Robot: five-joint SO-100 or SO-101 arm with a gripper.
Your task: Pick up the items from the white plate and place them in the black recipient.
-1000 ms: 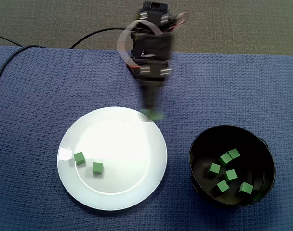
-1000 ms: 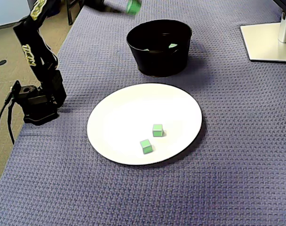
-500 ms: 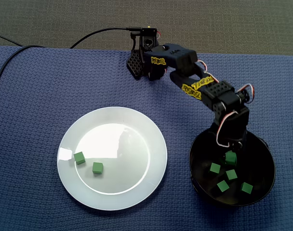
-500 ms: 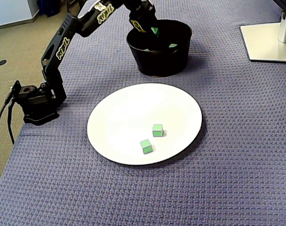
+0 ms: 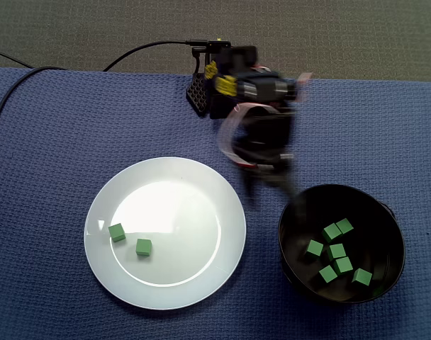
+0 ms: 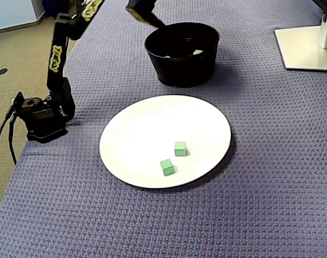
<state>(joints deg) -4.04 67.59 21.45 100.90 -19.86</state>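
**Two cubes left to fetch**

Near the blue mat's [image 5: 45, 142] front edge, the white plate [image 5: 166, 283] held two green cubes [image 5: 117, 232] by its left rim. The gripper [image 5: 272, 190] hovered blurred between plate and black bowl [image 5: 283, 237]; its grip was unreadable. The bowl held several stored cubes [image 5: 315, 248]. Next, probably, a reach across to the plate's left.

Both fixed views are bright, and the light is soft. In one, the arm [image 5: 261, 138] is a smear of blur, so I cannot make out its end. Everything else there is sharp. The plate [image 5: 201, 262] has a big pale shine in its middle and a small glint at its left rim. The bowl [image 5: 292, 212] is dark inside, but the cubes [image 5: 336, 251] still show. In the other view the plate [image 6: 142, 123] looks washed white, and a thin shadow runs along its right edge on the mat [image 6: 260, 177].
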